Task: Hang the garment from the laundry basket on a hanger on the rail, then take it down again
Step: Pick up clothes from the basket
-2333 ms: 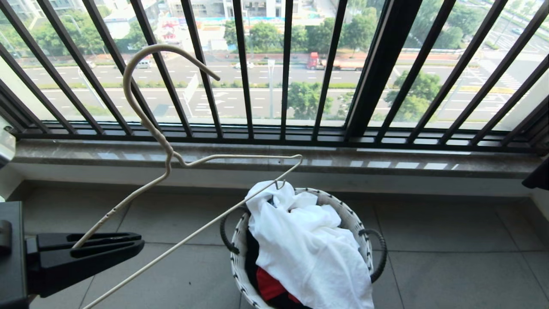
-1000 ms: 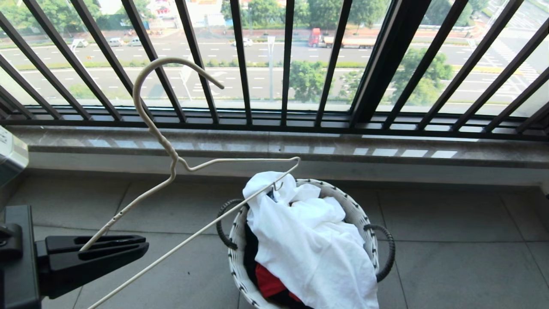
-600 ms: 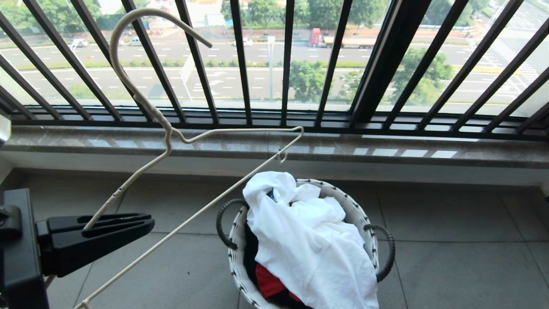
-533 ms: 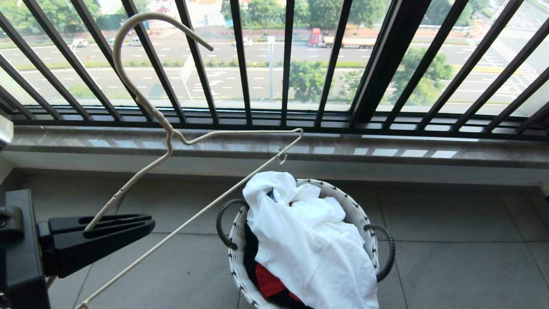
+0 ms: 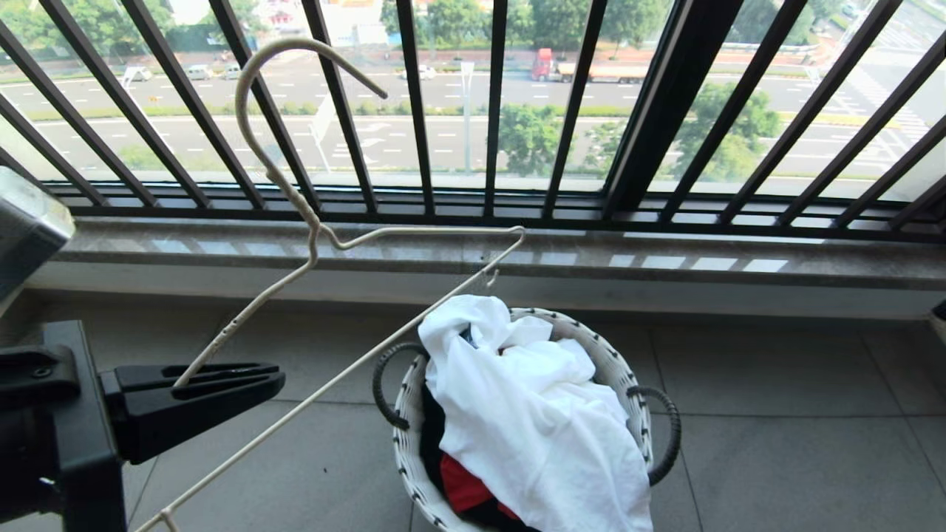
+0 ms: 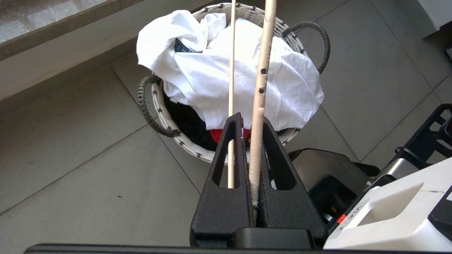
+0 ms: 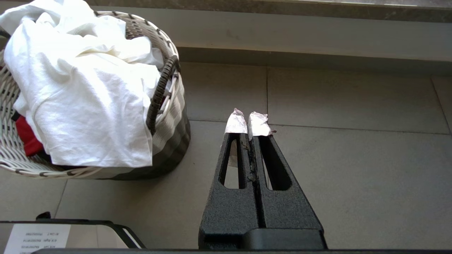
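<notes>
My left gripper [image 5: 277,378] is shut on one shoulder rod of the cream-white hanger [image 5: 315,240], low at the left of the head view. The hanger tilts up to the right, its hook in front of the window bars and its far end just above the basket. The left wrist view shows the rod [image 6: 261,81] pinched between the jaws of that gripper [image 6: 251,120]. The garment [image 5: 532,421] lies crumpled on top of the white woven laundry basket [image 5: 408,421] on the floor. My right gripper [image 7: 249,118] hangs shut and empty over the tiles beside the basket [image 7: 173,116]. The rail is out of view.
Black window bars [image 5: 417,111] and a stone sill [image 5: 665,266] stand right behind the basket. A red garment [image 5: 462,488] and dark cloth lie under the white one. Grey floor tiles [image 5: 776,443] surround the basket. Part of my own base [image 6: 388,211] is close by.
My left gripper has lifted the hanger and shifted it a little right. Its far end, which was already clear of the garment, still hangs just above it. The right arm has not moved.
</notes>
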Robot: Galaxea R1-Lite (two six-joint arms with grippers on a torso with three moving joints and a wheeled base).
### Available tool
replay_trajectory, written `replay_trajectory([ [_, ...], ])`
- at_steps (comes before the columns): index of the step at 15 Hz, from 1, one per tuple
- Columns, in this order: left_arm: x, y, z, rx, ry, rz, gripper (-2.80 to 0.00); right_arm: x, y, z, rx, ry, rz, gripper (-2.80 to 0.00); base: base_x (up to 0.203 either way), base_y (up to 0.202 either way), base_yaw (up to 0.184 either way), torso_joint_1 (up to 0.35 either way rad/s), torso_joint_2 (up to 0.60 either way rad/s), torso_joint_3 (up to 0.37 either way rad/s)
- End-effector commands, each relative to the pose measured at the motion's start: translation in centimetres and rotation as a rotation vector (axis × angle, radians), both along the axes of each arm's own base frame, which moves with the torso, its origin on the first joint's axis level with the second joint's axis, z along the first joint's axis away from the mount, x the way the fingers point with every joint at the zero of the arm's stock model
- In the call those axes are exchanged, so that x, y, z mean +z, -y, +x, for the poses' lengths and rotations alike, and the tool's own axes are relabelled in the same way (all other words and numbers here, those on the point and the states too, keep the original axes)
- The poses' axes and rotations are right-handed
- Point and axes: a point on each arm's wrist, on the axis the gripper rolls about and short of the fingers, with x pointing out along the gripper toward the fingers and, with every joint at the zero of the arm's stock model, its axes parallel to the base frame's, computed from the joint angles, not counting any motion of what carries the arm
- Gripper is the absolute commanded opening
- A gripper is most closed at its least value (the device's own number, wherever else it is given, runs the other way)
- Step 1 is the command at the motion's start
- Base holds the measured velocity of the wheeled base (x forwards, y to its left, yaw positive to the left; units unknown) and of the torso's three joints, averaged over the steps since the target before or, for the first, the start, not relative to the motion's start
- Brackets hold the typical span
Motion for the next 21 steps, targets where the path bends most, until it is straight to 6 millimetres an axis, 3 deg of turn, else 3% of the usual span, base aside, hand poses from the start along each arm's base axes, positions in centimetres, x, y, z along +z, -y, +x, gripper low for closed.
replay_trajectory([
  [1,-0.5,0.6,0.7,0.001,-0.029,0.027,-2.8,0.0,0.0,0.0,0.001,-0.002,0.001,-2.8,0.0,0.0,0.0,0.0,0.0,0.0],
  [13,0.6,-0.5,-0.3,0.03,0.03,-0.016,-2.8,0.1,0.0,0.0,-0.008,0.002,-0.001,-2.8,0.0,0.0,0.0,0.0,0.0,0.0],
  [18,0.7,-1.5,-1.6,0.011,0.082,-0.022,-2.8,3.5,0.0,-0.4,-0.016,0.003,-0.003,-2.8,0.0,0.0,0.0,0.0,0.0,0.0],
  [21,1.2,-1.8,-1.8,0.019,0.1,-0.038,-2.8,6.0,0.0,0.6,-0.014,-0.048,-0.004,-2.8,0.0,0.0,0.0,0.0,0.0,0.0],
])
